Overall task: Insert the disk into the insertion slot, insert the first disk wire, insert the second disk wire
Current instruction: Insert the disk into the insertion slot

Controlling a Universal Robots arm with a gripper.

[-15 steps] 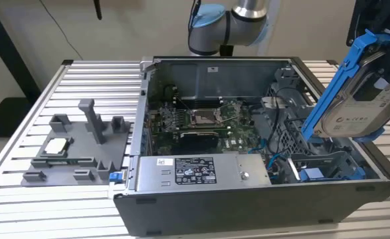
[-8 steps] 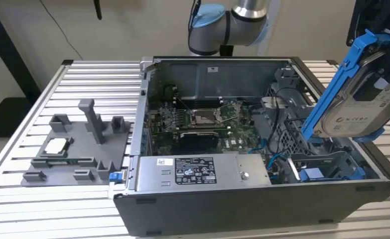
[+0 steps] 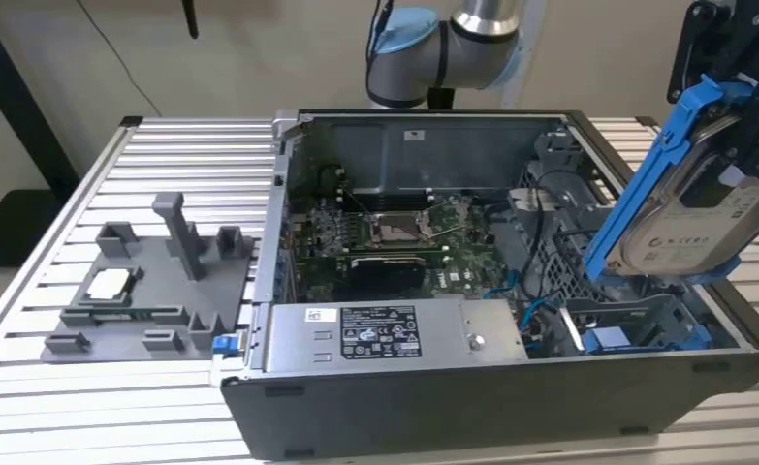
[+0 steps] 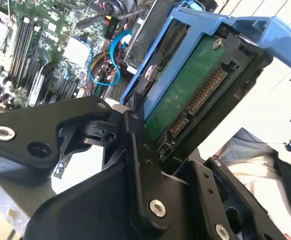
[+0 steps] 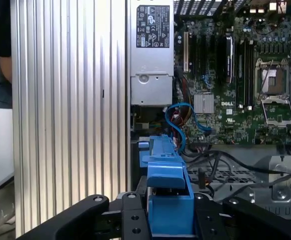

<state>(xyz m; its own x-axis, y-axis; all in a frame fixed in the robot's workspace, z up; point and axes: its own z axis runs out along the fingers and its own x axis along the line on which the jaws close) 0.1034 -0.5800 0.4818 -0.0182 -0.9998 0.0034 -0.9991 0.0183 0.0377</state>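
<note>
The work stands at the first step: the disk (image 3: 692, 225) is not yet in its place. The hand (image 5: 166, 206) is clenched on it, the black fingers (image 4: 137, 150) pressing the upper end of the blue carrier frame (image 3: 638, 189) across its thickness. In the second wrist view the green circuit board and the connector of the disk face the camera.

The disk hangs in the air, tilted, over the exterior view's right end of the open computer case (image 3: 483, 412), which lies on the ribbed metal bench (image 3: 159, 155). Its lower end is near the insertion slot (image 3: 638, 325) but apart from it; the slot looks free, with blue fittings inside. Both disk wires, I judge, are not yet plugged. A blue cable (image 5: 183, 117) loops loose beside the motherboard (image 3: 393, 232), but I cannot tell if it is one of them.

In my opinion the insertion calls for bringing the tilted carrier in line with the narrow slot, so that its edges meet the guides squarely, and for keeping it off the loose cables just beside the slot.
</note>
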